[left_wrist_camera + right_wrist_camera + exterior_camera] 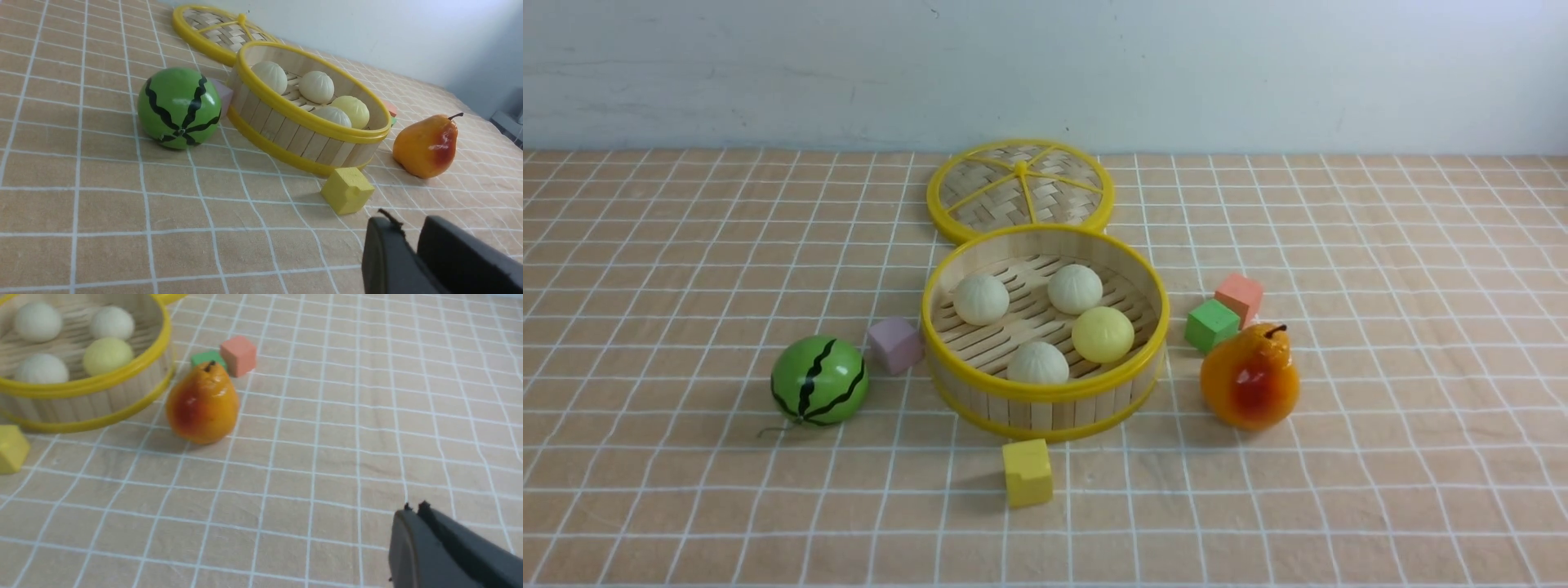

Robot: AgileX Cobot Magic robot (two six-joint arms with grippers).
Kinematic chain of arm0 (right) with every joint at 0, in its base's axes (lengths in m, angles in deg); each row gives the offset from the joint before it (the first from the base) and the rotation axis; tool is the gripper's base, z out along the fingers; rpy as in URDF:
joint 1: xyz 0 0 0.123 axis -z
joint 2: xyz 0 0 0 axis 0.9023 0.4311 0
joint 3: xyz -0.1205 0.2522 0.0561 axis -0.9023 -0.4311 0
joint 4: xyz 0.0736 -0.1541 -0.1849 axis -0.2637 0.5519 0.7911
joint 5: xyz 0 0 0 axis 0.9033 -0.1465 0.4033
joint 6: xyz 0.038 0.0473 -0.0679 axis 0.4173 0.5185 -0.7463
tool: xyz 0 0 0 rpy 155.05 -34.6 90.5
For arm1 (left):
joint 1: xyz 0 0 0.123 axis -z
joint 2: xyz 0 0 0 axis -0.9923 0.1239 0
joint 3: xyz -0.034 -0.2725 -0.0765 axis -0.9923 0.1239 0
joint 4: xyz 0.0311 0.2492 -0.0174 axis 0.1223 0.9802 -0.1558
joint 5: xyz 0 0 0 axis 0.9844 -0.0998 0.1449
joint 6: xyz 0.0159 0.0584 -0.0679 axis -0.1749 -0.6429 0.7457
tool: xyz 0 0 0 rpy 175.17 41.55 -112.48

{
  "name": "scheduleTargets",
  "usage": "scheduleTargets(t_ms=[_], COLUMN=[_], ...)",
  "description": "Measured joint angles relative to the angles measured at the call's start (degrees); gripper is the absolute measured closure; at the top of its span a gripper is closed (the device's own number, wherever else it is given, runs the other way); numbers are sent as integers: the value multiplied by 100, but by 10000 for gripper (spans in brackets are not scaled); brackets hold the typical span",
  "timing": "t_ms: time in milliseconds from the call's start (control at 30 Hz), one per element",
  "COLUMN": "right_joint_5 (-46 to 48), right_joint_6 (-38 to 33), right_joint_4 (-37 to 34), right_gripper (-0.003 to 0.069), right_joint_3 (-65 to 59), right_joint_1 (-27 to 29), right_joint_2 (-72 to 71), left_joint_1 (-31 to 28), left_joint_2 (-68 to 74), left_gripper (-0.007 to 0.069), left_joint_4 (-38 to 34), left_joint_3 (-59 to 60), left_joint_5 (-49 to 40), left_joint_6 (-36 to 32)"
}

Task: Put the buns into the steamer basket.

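Four round, pleated buns (1045, 322) sit inside the slatted bamboo steamer basket (1045, 392). Only the wrist views show fingers: left fingers (410, 237) open or shut, cannot tell which, right fingers (414, 510) pressed together, both holding nothing

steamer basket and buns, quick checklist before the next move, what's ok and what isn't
1. All four buns inside the steamer basket: ok.
2. No bun left on the cloth: ok.
3. Basket upright: ok.
4. Lid off, lying behind the basket: ok.
5. Right gripper jaws shut, holding nothing: ok.
6. Left gripper holding nothing: ok; jaws open or shut: cannot tell.
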Motion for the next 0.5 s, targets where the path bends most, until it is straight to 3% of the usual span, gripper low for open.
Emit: scheduleTargets(t_ms=[167, 500], right_joint_5=[-775, -737], right_joint_6=[654, 711], right_joint_4=[-6, -6], right_gripper=[662, 660], right_joint_3=[-1799, -1911], right_joint_1=[525, 555], right_joint_2=[-1352, -1475], left_joint_1=[0, 0], left_joint_2=[0, 0], left_gripper=[500, 491], left_joint_4=[0, 0], left_joint_3=[0, 0], left_joint_5=[0, 0], left_joint_6=[0, 0])
